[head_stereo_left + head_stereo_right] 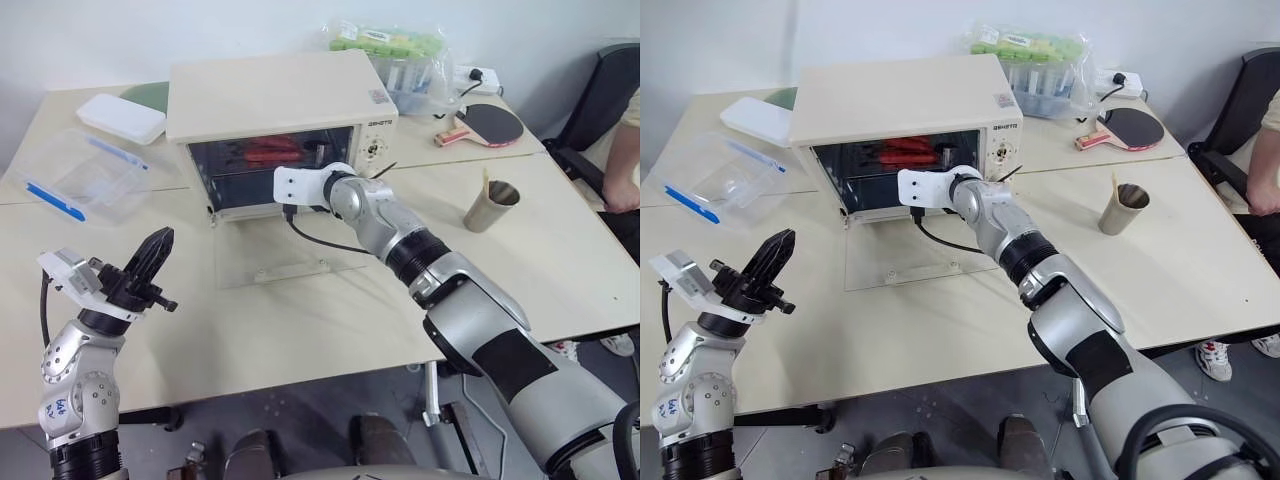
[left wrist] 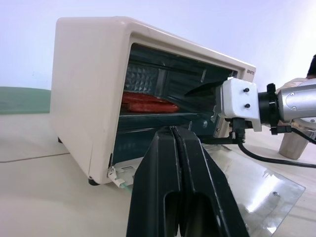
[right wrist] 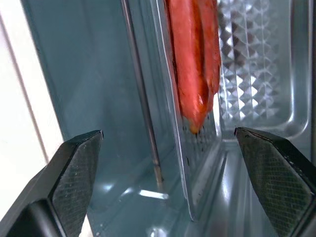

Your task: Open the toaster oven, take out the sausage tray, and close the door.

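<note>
Right gripper point(image 3: 168, 173) spread wide, empty, inside one toaster oven point(image 1: 270, 100) facing one sausage tray point(image 3: 180, 148); I count two sausages point(image 3: 195, 64). Left gripper point(image 1: 150, 262) closed, empty.

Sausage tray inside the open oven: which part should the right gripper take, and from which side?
The sausage tray offers its thin front rim, facing the open front of the toaster oven. Probably best to come straight in from the front, over the lowered door, open right gripper straddling that rim.
</note>
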You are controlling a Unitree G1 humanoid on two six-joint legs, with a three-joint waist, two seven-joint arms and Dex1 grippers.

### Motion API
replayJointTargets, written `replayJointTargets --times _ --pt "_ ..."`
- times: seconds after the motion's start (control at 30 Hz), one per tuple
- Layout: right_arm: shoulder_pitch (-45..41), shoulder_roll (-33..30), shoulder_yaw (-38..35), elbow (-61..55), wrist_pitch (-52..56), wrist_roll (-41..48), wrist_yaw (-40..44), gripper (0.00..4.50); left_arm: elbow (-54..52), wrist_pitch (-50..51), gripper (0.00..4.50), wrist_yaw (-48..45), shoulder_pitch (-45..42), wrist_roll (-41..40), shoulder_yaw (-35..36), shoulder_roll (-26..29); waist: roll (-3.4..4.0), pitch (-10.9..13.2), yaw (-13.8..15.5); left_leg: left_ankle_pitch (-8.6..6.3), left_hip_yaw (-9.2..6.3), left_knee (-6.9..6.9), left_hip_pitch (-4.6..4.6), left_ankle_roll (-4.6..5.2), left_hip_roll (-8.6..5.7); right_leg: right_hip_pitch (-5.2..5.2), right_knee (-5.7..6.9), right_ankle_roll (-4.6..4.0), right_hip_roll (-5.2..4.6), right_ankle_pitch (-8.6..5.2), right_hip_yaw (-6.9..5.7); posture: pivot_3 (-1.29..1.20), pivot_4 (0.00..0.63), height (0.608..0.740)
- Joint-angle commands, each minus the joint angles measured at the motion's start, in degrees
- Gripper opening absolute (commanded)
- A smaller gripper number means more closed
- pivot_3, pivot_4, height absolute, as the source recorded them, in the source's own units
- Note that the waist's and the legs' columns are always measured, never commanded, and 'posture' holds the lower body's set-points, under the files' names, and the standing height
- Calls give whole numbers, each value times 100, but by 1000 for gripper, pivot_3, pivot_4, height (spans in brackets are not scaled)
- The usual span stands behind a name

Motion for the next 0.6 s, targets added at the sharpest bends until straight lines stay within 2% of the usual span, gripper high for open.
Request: replayJointTargets --times 0.03,0.1,0.27,0.37,0.5,0.6 --pt "-217 102 -82 119 -53 -77 -141 4311 -201 -62 5 -6 -14 -182 35 81 0 0 -4 0 0 0 0 0 0 0 0 0 0 0 0 0 150 740" --pt "-216 125 -78 182 -90 -87 -189 3971 -190 -62 0 6 -29 -203 27 80 0 0 -5 0 0 0 0 0 0 0 0 0 0 0 0 0 150 740" --pt "-231 154 -74 348 -183 -139 -319 2304 -179 44 0 -1 -29 -295 11 106 0 0 -6 0 0 0 0 0 0 0 0 0 -1 0 0 0 150 740" --pt "-287 150 -43 472 -268 -218 -438 1281 -170 106 608 -15 -38 -331 7 130 1 0 -7 0 0 0 0 0 0 0 0 0 0 0 0 0 150 740" --pt "-375 174 -17 625 -367 -300 -600 51 -93 105 1664 -9 -123 -312 -7 154 1 0 -9 0 0 -1 0 0 0 0 0 0 0 0 0 0 150 740" --pt "-407 174 3 685 -438 -350 -663 0 -89 140 2525 -11 -163 -346 -29 171 1 0 -11 0 0 -1 0 0 0 0 0 0 0 0 0 0 150 740"
